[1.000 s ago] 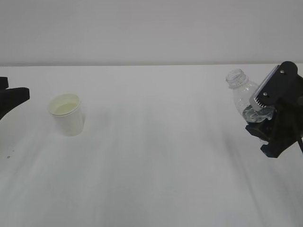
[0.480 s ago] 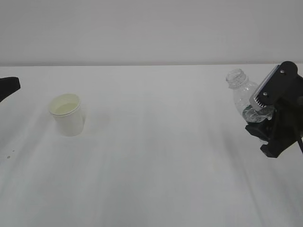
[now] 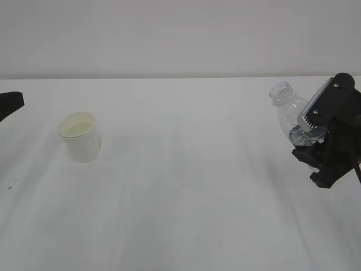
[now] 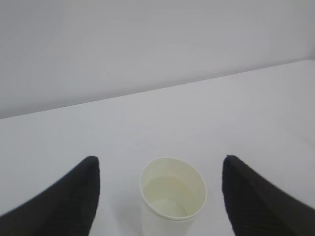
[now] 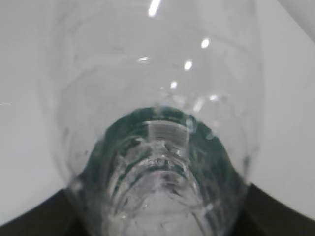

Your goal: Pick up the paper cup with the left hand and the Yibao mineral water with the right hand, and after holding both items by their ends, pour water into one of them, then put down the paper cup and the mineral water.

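Note:
The paper cup [image 3: 80, 136] stands upright on the white table at the left; in the left wrist view the paper cup [image 4: 172, 196] shows a faint level line inside. My left gripper [image 4: 159, 159] is open and wide, its fingers well apart from the cup on both sides. In the exterior view only one of its fingertips [image 3: 11, 103] shows at the left edge. My right gripper [image 3: 315, 138] is shut on the lower body of the Yibao mineral water [image 3: 289, 110], which leans with its capless neck up and to the left. The clear bottle [image 5: 157, 98] with its green band fills the right wrist view.
The white table [image 3: 186, 186] runs back to a plain grey wall. A few tiny dark specks [image 3: 9, 187] lie near the left front.
The left gripper has drawn back to the left, away from the cup; less of it shows at the edge. The right gripper and bottle have not moved.

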### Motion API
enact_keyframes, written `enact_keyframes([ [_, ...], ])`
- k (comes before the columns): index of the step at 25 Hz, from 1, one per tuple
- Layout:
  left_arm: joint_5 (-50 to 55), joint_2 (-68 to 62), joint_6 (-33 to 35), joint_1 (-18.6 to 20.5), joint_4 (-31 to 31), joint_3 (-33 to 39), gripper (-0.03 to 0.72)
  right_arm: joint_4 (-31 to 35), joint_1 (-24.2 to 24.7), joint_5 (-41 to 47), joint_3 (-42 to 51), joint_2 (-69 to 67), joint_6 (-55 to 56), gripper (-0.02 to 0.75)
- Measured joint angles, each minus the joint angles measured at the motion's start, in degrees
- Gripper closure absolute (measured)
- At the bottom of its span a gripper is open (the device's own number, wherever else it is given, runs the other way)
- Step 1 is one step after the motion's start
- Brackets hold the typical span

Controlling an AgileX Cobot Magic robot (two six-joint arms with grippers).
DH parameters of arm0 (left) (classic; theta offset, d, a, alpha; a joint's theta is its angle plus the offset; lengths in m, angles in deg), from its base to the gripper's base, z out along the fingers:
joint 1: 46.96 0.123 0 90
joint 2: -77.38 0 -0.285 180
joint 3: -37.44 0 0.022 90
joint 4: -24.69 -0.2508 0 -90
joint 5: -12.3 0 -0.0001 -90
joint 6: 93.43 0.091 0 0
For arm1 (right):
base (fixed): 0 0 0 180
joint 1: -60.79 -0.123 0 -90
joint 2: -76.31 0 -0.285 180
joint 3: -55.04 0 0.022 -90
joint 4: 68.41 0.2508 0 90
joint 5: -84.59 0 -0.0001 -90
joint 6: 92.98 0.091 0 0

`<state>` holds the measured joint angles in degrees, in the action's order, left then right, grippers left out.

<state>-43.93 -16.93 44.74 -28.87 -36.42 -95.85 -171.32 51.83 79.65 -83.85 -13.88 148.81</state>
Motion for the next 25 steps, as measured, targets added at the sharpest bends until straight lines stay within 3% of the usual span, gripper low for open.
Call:
enact_keyframes([
  [25,0.0,0.0,-0.09,0.0,-0.1,0.0,0.143,0.76,0.0,-0.04,0.0,0.0,-1.05,0.311],
])
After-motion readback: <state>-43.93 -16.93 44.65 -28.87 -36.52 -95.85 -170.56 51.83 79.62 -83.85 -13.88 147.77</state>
